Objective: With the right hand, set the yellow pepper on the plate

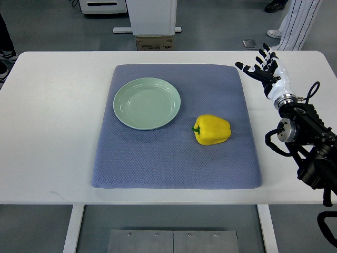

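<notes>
The right robot hand [265, 66] hovers at the frame's upper right, fingers spread and empty, poised to reach. The yellow pepper [212, 129] lies on the blue mat [158, 163] mid-bench, beside the empty green plate [147, 103].

A single camera looks steeply down from the robot's own side of the white tabletop [52, 132], facing forward across it toward the grey floor [210, 31] beyond its far edge. It sits far enough back that nearly the whole tabletop fits, both far corners included, with the blue mat [174, 158] near centre. The right arm [305, 137] enters from the picture's right edge.
</notes>
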### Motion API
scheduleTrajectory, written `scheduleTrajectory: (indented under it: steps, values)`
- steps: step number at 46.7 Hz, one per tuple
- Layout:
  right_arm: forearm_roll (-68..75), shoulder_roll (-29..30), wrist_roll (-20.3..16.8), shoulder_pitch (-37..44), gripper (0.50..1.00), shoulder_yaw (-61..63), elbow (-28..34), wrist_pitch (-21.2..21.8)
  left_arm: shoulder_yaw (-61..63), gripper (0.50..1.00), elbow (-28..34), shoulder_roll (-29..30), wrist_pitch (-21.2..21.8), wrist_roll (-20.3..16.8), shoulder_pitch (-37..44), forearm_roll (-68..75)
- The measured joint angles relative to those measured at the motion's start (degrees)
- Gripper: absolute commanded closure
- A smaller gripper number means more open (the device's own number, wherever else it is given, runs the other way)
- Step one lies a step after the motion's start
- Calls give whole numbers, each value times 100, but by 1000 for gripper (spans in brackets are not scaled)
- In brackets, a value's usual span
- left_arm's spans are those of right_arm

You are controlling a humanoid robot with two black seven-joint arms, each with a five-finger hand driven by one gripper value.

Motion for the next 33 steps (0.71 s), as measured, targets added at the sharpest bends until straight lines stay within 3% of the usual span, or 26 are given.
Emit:
scheduleTrajectory:
  steps: [33]
  values:
    - [1, 10, 0, 49, 500, -59, 6, 0, 0, 500, -2, 0, 0, -16, 52, 1]
